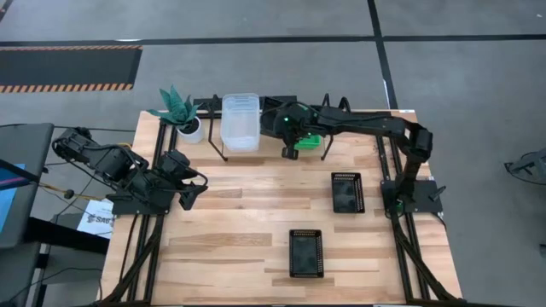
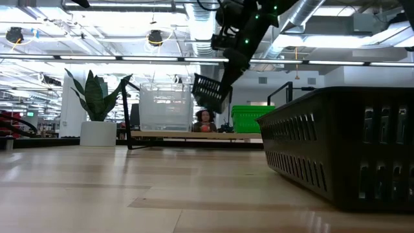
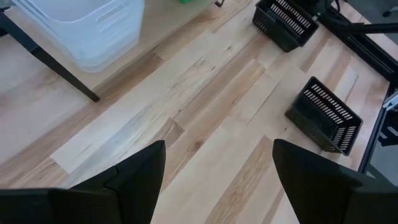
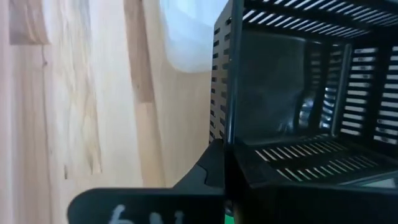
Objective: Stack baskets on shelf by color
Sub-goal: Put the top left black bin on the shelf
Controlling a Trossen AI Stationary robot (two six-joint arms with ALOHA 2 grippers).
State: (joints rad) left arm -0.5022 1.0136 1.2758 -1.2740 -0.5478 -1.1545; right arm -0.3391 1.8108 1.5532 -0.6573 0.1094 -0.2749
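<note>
My right gripper point(image 1: 290, 136) reaches over the shelf point(image 1: 269, 143) at the table's far edge and is shut on a black perforated basket point(image 2: 210, 92). The basket hangs tilted above the plank top point(image 2: 181, 134), between the stacked clear baskets point(image 1: 240, 122) and the green baskets point(image 1: 312, 139), both of which rest on the shelf. Two more black baskets sit on the tabletop, one on the right point(image 1: 347, 192) and one nearer the front point(image 1: 306, 252). My left gripper point(image 1: 194, 192) waits open over the table's left side, holding nothing. My right gripper holds the black basket by one side wall at its rim point(image 4: 225, 134). One finger point(image 4: 208, 171) shows on the outside of the wall; the other shows on the inside. It comes from above, and the basket hangs tilted below it point(image 2: 210, 92), clear of the shelf.
A potted teal plant point(image 1: 179, 111) stands at the shelf's left end. The middle of the tabletop point(image 1: 256, 205) is bare wood. In the low view the near black basket point(image 2: 343, 149) fills the right foreground. A person shows far behind the shelf point(image 2: 205, 121).
</note>
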